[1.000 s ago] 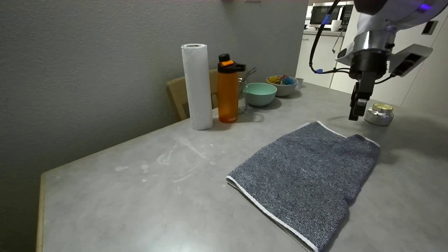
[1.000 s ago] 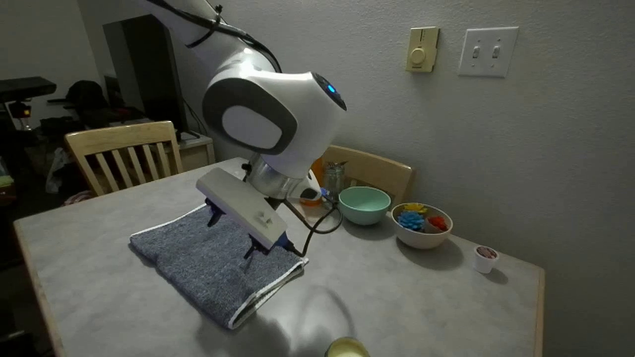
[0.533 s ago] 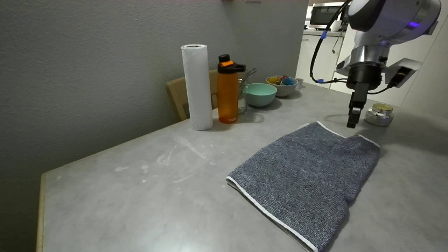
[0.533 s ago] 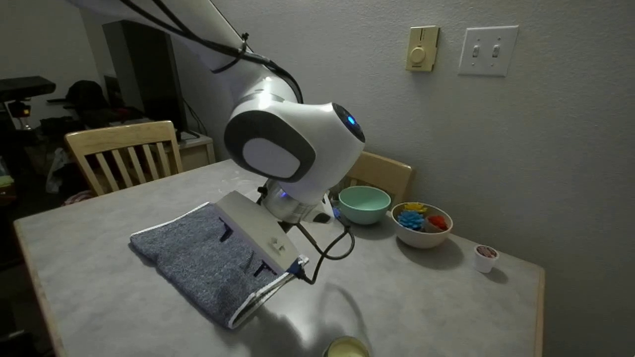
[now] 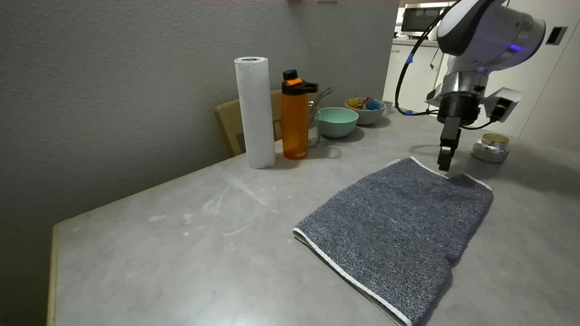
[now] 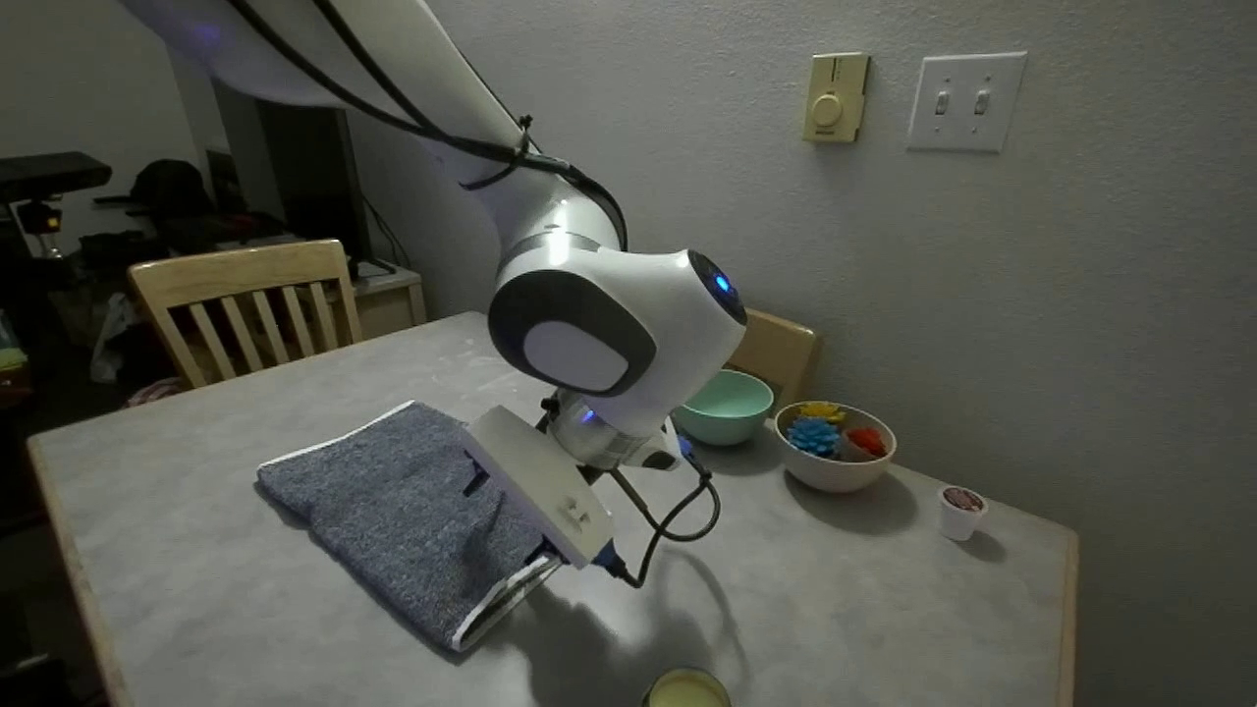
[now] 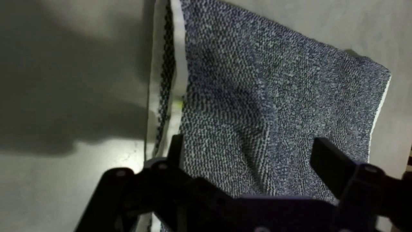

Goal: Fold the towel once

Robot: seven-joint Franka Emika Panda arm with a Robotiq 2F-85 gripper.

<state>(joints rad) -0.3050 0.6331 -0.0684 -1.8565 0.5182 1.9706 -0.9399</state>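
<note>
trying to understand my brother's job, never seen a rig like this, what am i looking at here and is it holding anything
The machine is one robot arm ending in a gripper, a two-fingered hand. Two pictures are taken from spots outside it, looking at the table; the close-up comes from its wrist camera, looking down past the dark fingers. On the table lies a blue-grey towel with white edging; along one edge, two layers show. A paper roll, an orange bottle, a green bowl, a white bowl and a silver jar stand there too. Nothing is held: the fingers are spread apart, with towel showing between them.
</note>
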